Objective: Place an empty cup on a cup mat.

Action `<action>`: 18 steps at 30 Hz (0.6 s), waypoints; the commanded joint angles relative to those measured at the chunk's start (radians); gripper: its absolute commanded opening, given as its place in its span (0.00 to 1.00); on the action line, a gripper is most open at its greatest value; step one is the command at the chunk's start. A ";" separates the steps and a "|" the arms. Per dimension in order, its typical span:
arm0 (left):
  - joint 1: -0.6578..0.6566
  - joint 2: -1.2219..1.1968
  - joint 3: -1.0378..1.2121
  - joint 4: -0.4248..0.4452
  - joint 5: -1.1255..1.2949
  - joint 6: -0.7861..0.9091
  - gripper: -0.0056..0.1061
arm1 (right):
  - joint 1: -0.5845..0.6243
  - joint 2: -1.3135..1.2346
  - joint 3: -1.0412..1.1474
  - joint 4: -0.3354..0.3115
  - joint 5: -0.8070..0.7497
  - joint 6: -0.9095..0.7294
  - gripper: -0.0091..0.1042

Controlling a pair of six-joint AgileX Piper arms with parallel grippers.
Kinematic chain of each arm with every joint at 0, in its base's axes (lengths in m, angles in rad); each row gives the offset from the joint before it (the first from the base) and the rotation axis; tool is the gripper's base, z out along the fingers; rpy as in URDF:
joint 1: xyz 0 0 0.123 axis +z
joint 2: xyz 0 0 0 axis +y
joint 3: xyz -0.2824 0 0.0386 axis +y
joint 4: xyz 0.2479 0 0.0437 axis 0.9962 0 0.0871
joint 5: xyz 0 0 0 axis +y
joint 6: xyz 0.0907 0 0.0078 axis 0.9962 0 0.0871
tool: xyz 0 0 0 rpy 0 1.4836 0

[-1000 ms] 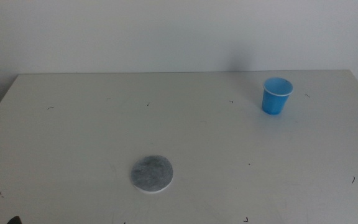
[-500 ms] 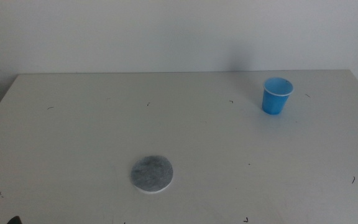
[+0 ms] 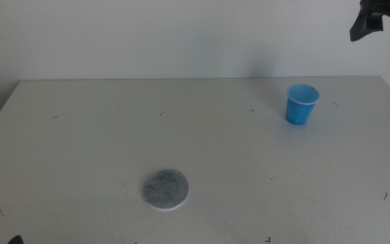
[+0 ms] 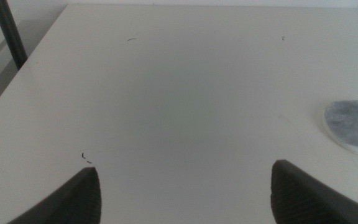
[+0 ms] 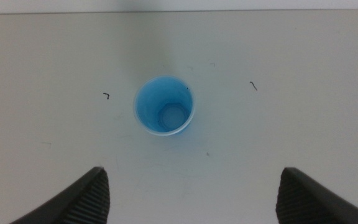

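Observation:
The blue cup stands upright and empty at the far right of the white table; the right wrist view looks straight down into the cup. The grey cup mat lies flat near the front middle of the table, and its edge shows as the cup mat in the left wrist view. My right gripper hangs high above the table's far right corner, up and right of the cup; its jaws stand wide apart with nothing between them. My left gripper waits low over the near left of the table, open and empty.
The table's far edge meets a white wall. A dark post stands off the table's left side in the left wrist view. Small dark specks dot the tabletop.
My right gripper has come into the middle view at the top right corner, moving leftward toward the cup. Cup and mat have not moved.

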 commanded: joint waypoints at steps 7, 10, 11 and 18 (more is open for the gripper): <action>0.001 -0.012 -0.006 0.000 -0.067 -0.011 0.99 | 0.002 0.094 -0.040 0.040 -0.040 -0.010 0.83; 0.001 -0.012 -0.006 0.000 -0.067 -0.011 0.99 | 0.002 0.142 -0.044 0.050 -0.045 -0.009 0.83; 0.001 -0.012 -0.006 0.000 -0.067 -0.011 0.99 | 0.002 0.158 -0.044 0.058 -0.045 -0.010 0.83; 0.001 -0.012 -0.006 0.000 -0.067 -0.011 0.99 | 0.002 0.251 -0.085 0.062 -0.035 -0.010 0.83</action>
